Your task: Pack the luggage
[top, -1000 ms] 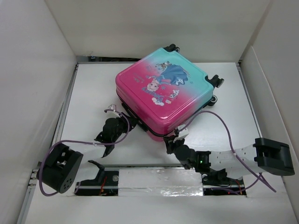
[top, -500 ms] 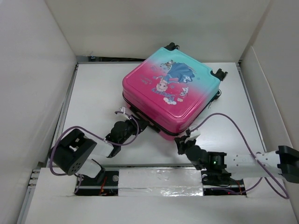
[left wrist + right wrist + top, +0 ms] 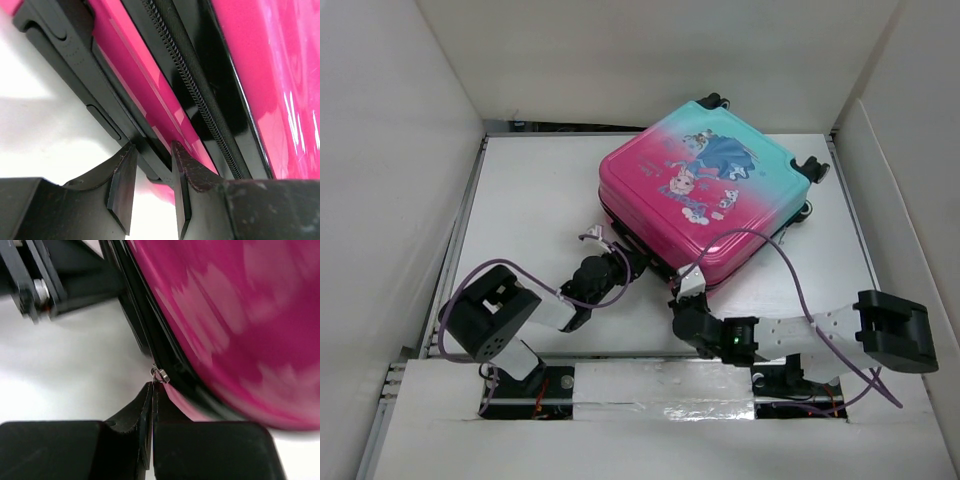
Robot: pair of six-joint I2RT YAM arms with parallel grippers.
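Two holds noted: left pincer [image 3: 152,160] clamps the handle [image 3: 60,55], right pincer [image 3: 151,390] pinches the zipper pull [image 3: 160,374] at its very tip, liable to slip should the luggage [image 3: 705,190] shift.

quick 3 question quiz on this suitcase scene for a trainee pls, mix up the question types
1. True or false: the suitcase lies with its lid open.
2. Multiple choice: in the right wrist view, what sits at the closed fingertips of the right gripper? A) a luggage tag B) the zipper pull C) a loose sock
3. Fill the gap: in the top view, the wheels are on the suitcase's ____ side from the arm bases (near or far).

Key: 1 false, the lid is down. 2 B. 3 far.
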